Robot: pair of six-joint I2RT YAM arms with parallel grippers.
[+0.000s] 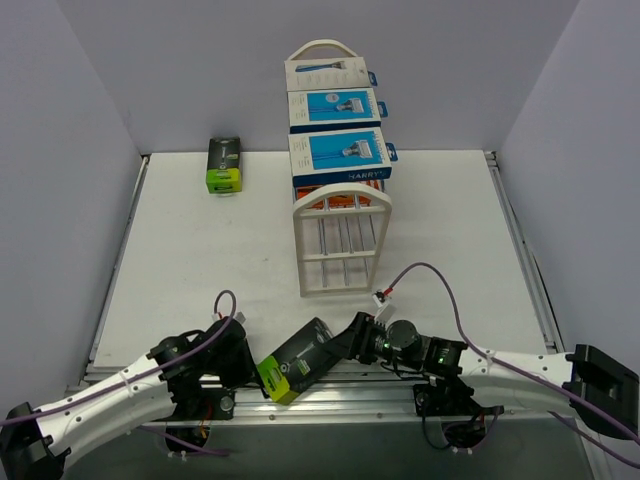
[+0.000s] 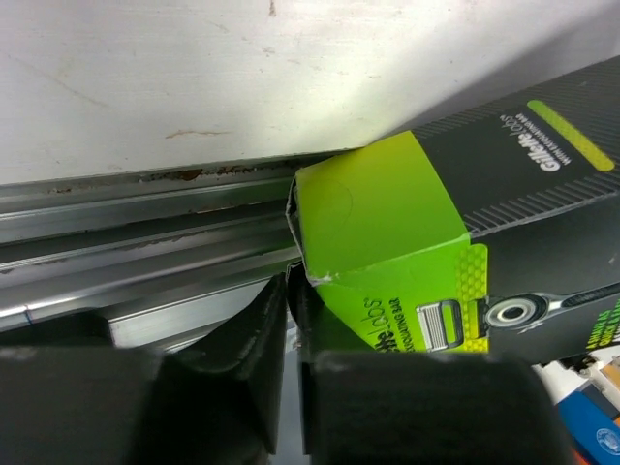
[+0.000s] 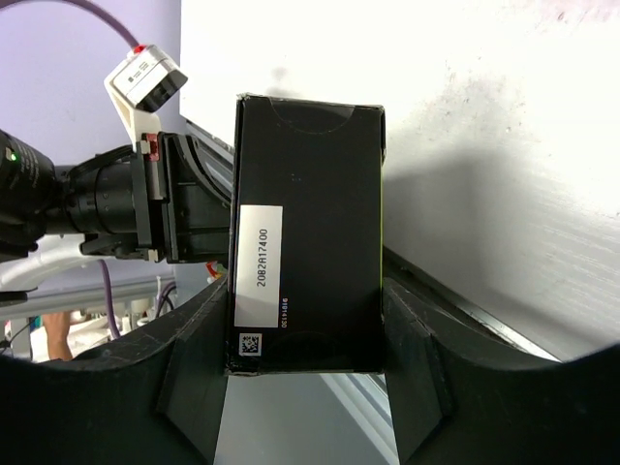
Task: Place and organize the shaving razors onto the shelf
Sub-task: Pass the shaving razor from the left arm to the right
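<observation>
A black-and-lime-green razor box hangs tilted over the table's near edge between my two arms. My right gripper is shut on its black end; in the right wrist view both pads press the sides of the box. My left gripper stands open by only a narrow slit, with the box's lime end resting against its right fingertip. A second black-and-lime box lies at the far left. The cream shelf carries three blue-and-white razor boxes on top and orange ones one tier lower.
A metal rail runs along the near table edge just below the held box. Grey walls close in the table on three sides. The left arm's wrist camera sits just beyond the box in the right wrist view.
</observation>
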